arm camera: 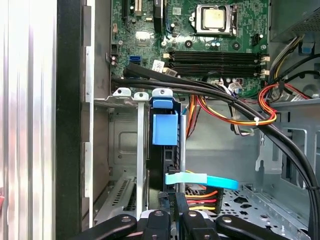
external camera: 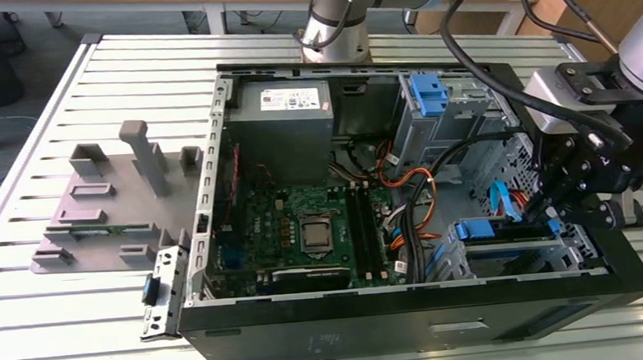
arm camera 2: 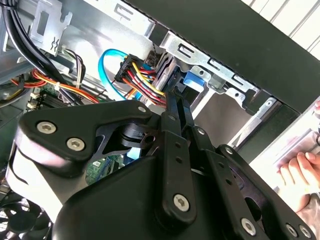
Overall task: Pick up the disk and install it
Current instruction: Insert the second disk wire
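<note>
Exterior view, left to right: grey stand (external camera: 108,203) on slatted table (external camera: 33,145); open PC case (external camera: 417,323) with motherboard (external camera: 302,230) and power supply (external camera: 285,108); gripper (external camera: 566,208) at the case's right side, over the drive cage (external camera: 512,248).

Disk (arm camera: 164,130), blue carrier showing, sits on edge in the cage slot, seated between metal rails. Blue cable (arm camera: 200,180) crosses just beside it.

In the first wrist view, gripper (arm camera: 172,220) linkages straddle the disk's edge; the jaws are all but shut. A hand (arm camera 2: 300,175) rests outside the case.
</note>
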Controlling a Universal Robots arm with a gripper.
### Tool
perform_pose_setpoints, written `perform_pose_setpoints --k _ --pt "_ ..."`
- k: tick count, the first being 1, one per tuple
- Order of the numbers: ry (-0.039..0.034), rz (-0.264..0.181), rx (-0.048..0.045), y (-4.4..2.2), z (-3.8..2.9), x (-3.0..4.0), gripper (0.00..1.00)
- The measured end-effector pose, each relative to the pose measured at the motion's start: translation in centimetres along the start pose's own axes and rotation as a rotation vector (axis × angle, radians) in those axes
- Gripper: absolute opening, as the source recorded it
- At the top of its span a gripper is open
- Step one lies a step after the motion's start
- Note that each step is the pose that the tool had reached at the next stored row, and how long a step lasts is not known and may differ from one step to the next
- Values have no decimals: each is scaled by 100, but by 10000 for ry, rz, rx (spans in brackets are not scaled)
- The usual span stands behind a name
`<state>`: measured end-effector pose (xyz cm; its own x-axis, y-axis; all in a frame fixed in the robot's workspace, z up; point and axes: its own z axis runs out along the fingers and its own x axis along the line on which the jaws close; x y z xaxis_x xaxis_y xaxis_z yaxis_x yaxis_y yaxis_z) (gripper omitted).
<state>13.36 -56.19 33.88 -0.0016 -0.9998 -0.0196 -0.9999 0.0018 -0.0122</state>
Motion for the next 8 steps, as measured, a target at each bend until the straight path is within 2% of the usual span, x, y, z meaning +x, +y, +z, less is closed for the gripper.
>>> perform_pose_setpoints --k 8 --pt "2 0 0 9 26 1 16"
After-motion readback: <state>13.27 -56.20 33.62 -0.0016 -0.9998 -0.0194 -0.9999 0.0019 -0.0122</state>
